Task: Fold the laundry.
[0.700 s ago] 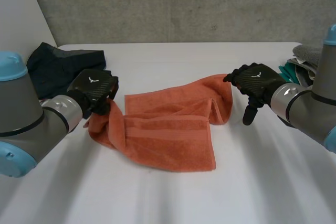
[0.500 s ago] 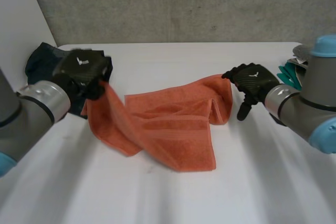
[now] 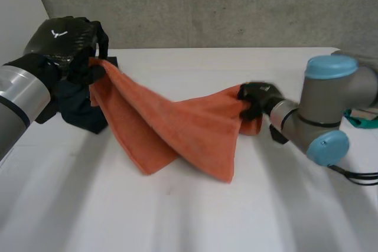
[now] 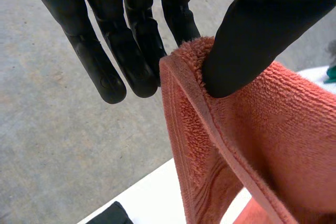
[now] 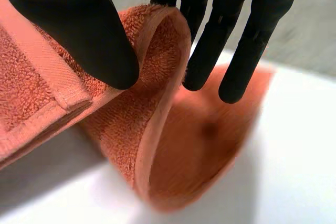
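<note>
Orange terry towel (image 3: 177,128) sags between our two grips, its lowest folds touching the white tabletop (image 3: 177,222) nearest us. Our right robot hand (image 3: 255,100) pinches one corner low, thumb against fingers. Our left robot hand (image 3: 62,45) pinches another corner, held high. Behind it lies a dark garment (image 3: 85,116). We judge no fold made yet; towel and garment both wait to be folded.

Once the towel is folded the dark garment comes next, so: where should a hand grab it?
Likely its near, lower edge: the dark garment lies in a bunched heap without a clear corner. Come from the robot's left, since the orange towel hangs at its other side.
</note>
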### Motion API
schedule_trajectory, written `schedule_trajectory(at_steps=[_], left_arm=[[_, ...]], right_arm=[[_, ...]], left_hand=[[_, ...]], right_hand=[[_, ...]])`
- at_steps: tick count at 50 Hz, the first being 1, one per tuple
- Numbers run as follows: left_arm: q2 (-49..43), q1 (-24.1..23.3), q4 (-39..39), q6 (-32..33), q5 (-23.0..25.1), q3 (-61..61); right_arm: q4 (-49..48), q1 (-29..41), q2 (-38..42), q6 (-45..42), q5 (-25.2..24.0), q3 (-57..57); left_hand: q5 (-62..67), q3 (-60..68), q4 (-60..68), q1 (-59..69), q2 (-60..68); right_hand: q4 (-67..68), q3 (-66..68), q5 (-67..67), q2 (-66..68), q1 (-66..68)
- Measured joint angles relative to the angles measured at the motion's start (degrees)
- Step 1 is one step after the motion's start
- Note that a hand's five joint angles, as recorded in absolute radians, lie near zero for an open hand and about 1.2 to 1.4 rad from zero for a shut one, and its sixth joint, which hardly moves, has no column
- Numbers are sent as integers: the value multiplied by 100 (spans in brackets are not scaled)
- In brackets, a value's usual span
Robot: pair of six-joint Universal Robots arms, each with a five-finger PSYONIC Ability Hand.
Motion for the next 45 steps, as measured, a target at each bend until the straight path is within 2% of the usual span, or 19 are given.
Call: schedule_trajectory(at_steps=[4, 9, 13, 16, 22, 27, 29, 30, 31, 32, 33, 35, 37, 42, 45], left_arm=[[45, 78, 52, -192, -26, -78], [-110, 249, 195, -353, -135, -185], [-462, 376, 360, -525, -279, -288], [-859, 411, 532, -660, -368, -364], [-1876, 447, 1021, -832, -554, -388], [-2650, 552, 1371, -836, -855, -204], [-2773, 596, 1411, -817, -963, -133], [-2786, 617, 1417, -805, -1009, -103], [-2769, 632, 1409, -794, -1040, -87], [-2713, 646, 1390, -778, -1066, -79], [-2660, 652, 1375, -767, -1075, -80], [-2428, 656, 1307, -723, -1082, -107], [-2166, 643, 1238, -664, -1060, -166], [-1598, 568, 1109, -486, -949, -336], [-992, 348, 952, -176, -694, -592]], right_arm=[[-255, -221, -800, -262, 65, 322], [-425, -423, -1938, -820, -97, 633], [-335, -384, -2602, -1096, -308, 697], [-150, -172, -2809, -1172, -458, 714], [104, 502, -2570, -1223, -564, 856], [40, 1158, -1805, -1310, -313, 1032], [-3, 1356, -1507, -1344, -148, 1063], [-29, 1457, -1347, -1359, -32, 1072], [-47, 1525, -1240, -1367, 72, 1076], [-71, 1586, -1146, -1367, 184, 1075], [-83, 1609, -1113, -1364, 240, 1074], [-136, 1653, -1074, -1330, 410, 1060], [-172, 1633, -1142, -1279, 483, 1058], [-193, 1494, -1444, -1163, 494, 1083], [-86, 1187, -1963, -1152, 284, 1211]], left_hand=[[0, 0, 0, 0, 0], [0, 0, 0, 0, 7], [0, 0, 0, 0, 7], [0, 0, 0, 0, 7], [0, 0, 0, 0, 7], [-41, -78, -84, -59, -73], [-1081, -1298, -1350, -1339, -1448], [-1882, -2100, -2165, -2245, -2142], [-2771, -2982, -3065, -3194, -3043], [-3405, -3605, -3698, -3811, -3746], [-3674, -3865, -3964, -4067, -3922], [-5119, -5291, -5400, -5325, -5362], [-5280, -5561, -5659, -5475, -5600], [-5279, -5597, -5710, -5475, -5658], [-5279, -5597, -5710, -5475, -5658]], right_hand=[[1, 0, 0, 0, 0], [15, 0, 0, 0, 0], [17, 0, 0, 0, 0], [18, 0, 0, 0, 0], [18, 24, 0, 0, 0], [18, 26, 0, 0, 0], [-238, -273, -153, -276, -101], [-918, -981, -734, -987, -693], [-1651, -1614, -1458, -1642, -1318], [-2700, -2663, -2532, -2841, -2508], [-3386, -3350, -3252, -3429, -3096], [-5091, -5098, -4905, -5160, -4862], [-5552, -5539, -5303, -5531, -5198], [-5637, -5595, -5312, -5553, -5199], [-5637, -5595, -5312, -5553, -5199]])
